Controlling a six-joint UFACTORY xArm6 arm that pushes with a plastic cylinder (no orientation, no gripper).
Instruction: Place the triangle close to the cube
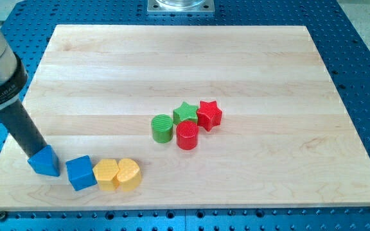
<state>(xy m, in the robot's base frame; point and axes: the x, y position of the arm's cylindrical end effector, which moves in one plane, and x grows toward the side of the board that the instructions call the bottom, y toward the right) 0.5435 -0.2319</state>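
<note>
Jaws: none on your rig, only my tip (36, 156), touching the blue triangle (44, 162) at its 10 o'clock | blue cube (81, 172) lies just beside, at the triangle's 4 o'clock, low-left on counter (236, 58).

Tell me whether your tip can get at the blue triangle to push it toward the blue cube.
Probably yes. My tip already sits at the blue triangle on its upper-left side, opposite the blue cube, with nothing between the two blocks.
</note>
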